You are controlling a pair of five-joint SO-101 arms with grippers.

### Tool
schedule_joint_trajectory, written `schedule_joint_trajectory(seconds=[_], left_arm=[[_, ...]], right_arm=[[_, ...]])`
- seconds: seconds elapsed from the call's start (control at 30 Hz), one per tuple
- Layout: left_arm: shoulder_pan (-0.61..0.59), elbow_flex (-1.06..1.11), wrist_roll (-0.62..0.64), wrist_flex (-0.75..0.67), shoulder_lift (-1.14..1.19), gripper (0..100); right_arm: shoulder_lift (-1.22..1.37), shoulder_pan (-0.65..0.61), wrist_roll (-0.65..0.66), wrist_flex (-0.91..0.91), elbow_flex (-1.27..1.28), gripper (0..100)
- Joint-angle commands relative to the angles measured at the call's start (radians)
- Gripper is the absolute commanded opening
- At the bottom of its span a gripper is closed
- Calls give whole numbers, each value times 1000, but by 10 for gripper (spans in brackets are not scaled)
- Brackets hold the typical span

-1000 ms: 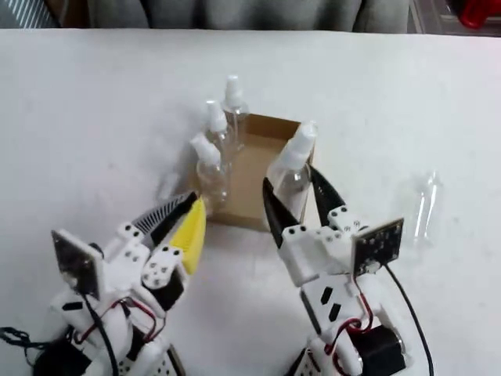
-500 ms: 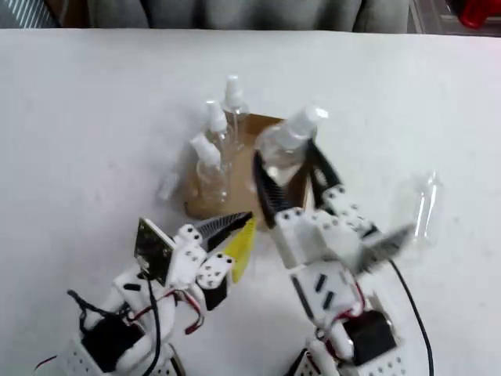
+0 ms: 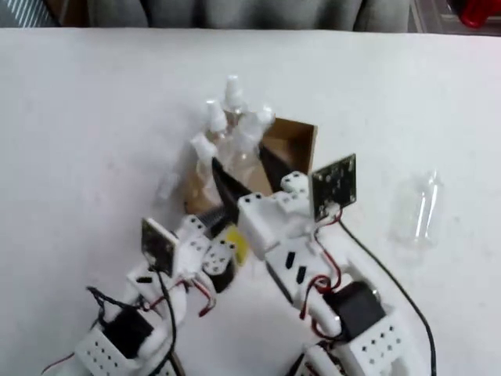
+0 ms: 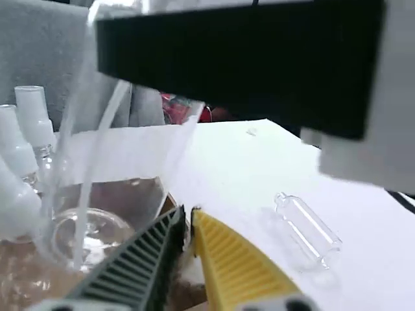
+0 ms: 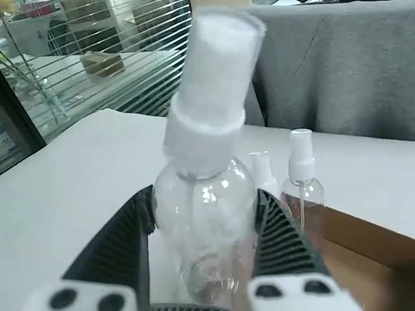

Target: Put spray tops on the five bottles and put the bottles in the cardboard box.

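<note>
Beyond white table point(image 3: 86, 94), grey couch point(image 3: 235, 12)

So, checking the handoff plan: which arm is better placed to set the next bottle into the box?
Right: the right gripper clamps a capped bottle over the cardboard box; the left gripper is shut and empty.

left pincer point(image 4: 188, 214): fingers pressed together, held low beside the right arm | right pincer point(image 5: 206, 194): clamped on bottle point(image 5: 202, 227), arm stretched forward
</note>
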Motion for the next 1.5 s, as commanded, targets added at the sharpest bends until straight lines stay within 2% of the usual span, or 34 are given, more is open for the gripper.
schedule_joint_trajectory(seconds=[0.0,0.13,0.27,0.43,0.57,0.87,1.07,1.27,1.47], left_arm=[[-45,-2,8,-43,-13,20],[-45,-2,8,-41,-13,20],[-44,-2,6,-34,-13,20],[-62,-2,2,75,-13,21],[-197,-8,2,147,-13,21],[-651,-3,-5,354,-13,23],[-808,-2,-140,460,-13,24],[-792,-2,-201,548,-13,24],[-792,-2,-241,555,-13,24]], right_arm=[[7,-31,-11,128,-110,15],[4,-28,-9,203,-152,15],[8,-21,6,176,-157,15],[12,77,46,114,-160,15],[21,186,46,93,-161,15],[280,308,46,-27,-161,15],[464,375,46,-151,-161,15],[638,387,48,-314,-161,15],[771,390,48,-348,-226,15]])
